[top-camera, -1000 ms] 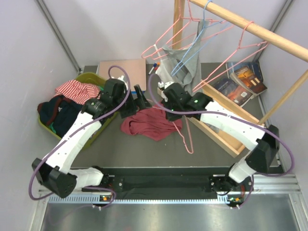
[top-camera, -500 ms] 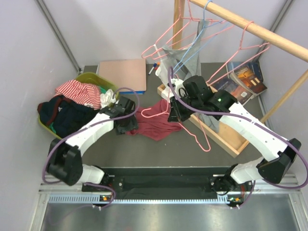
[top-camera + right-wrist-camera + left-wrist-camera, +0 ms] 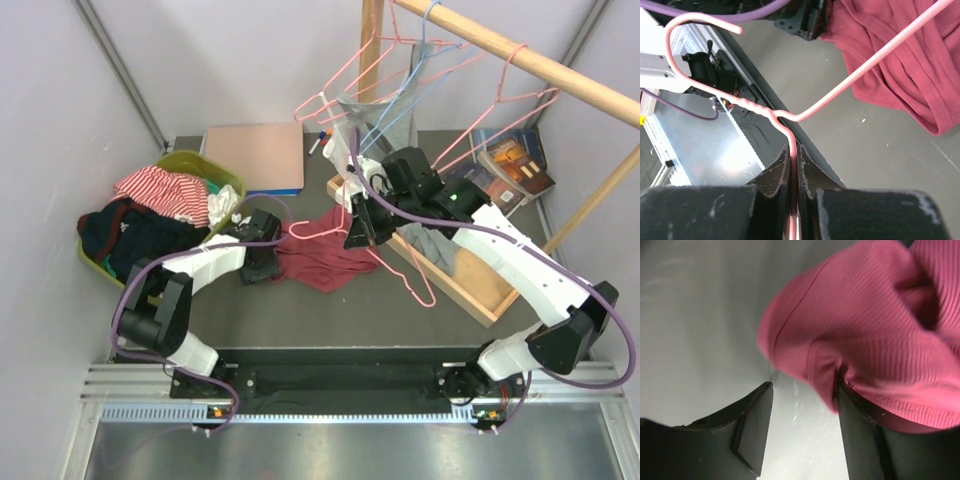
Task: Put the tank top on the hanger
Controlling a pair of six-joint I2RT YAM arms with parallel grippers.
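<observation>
Since a second ago the left claw (image 3: 262,262) has dropped to the tank top's (image 3: 322,262) left edge, its fingers narrower yet apart around a fold, apparently not pinching it. The right claw (image 3: 794,165) is pressed together on the hanger's (image 3: 865,67) wire, holding it over the tank top, which lies crumpled on the table (image 3: 300,310).
</observation>
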